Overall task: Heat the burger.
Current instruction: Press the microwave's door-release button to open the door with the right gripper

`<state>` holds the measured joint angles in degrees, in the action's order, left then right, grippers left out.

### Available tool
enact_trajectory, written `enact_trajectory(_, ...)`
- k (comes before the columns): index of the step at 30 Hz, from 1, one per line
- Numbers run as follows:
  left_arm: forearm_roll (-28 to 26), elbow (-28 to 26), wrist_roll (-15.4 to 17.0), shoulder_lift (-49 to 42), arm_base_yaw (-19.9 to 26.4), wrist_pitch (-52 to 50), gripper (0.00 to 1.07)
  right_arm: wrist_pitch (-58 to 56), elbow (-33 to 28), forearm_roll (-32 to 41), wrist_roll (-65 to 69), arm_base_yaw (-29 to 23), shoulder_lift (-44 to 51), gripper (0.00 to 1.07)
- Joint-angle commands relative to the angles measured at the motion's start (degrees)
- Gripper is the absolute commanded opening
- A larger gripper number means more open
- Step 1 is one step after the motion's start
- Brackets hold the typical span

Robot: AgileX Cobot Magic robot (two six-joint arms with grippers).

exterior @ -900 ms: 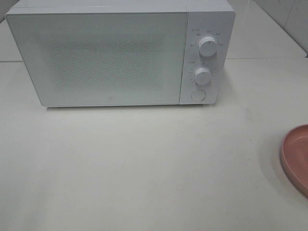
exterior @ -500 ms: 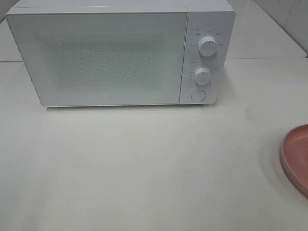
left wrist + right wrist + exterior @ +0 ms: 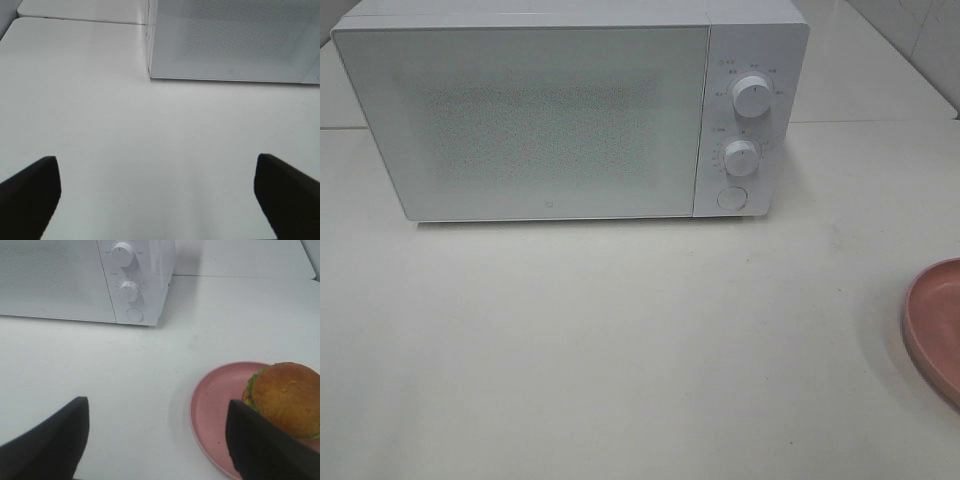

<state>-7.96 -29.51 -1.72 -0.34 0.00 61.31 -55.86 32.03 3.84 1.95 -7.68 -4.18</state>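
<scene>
Left gripper (image 3: 156, 172): jaws spread wide, nothing between them, poised over the white table (image 3: 620, 350). Directly ahead of it stands a white microwave oven (image 3: 570, 110), door shut, with the speckled window panel facing the gripper. Right gripper (image 3: 157, 412): jaws likewise parted and empty, not in contact with any object. The burger (image 3: 287, 399) sits on a round pink plate (image 3: 215, 410), just beside and slightly ahead of the right gripper; one dark finger (image 3: 260, 445) overlaps the near edge of the plate and bun in the wrist view, and contact cannot be confirmed. Well ahead of this gripper, across open tabletop, is the microwave's control panel: an upper knob (image 3: 752, 97), a lower knob (image 3: 741, 158) and a round button (image 3: 731, 198) beneath them. In the high view only the plate's rim shows at the table's right edge, and neither arm appears. Small grey markings ring both knobs, and a small emblem sits low on the door; all are too small to read.
</scene>
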Motion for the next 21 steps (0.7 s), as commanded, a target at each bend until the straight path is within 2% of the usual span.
enact_trajectory(1,0.0,-0.1,-0.1,-1.0,0.1,-0.1,0.98,2.3,0.4,-0.3,0.6,0.2,-4.6,0.74)
enact_trajectory(21,0.0,-0.1,-0.1,-1.0,0.1,-0.1,0.98,18.5,0.4,-0.3,0.1,0.2,-23.6,0.74)
